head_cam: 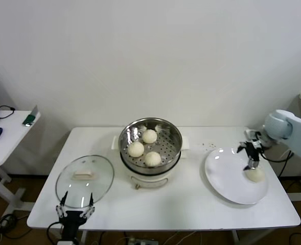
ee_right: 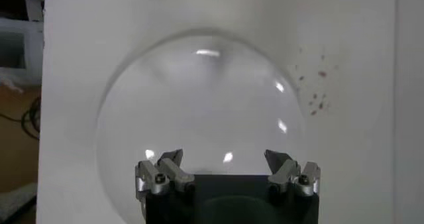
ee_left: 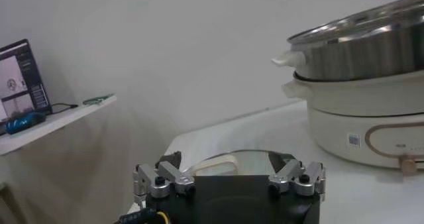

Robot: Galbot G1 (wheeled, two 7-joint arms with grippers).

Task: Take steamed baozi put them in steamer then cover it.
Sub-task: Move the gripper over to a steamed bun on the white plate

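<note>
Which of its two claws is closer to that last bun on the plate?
The right gripper, poised open just above the bun on the plate. The left gripper sits far off by the glass lid.

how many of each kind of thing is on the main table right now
baozi: 4, three in the steamer at, and one on the plate under the right gripper
steamer: 1
glass cover: 1
white plate: 1
total: 7
</note>
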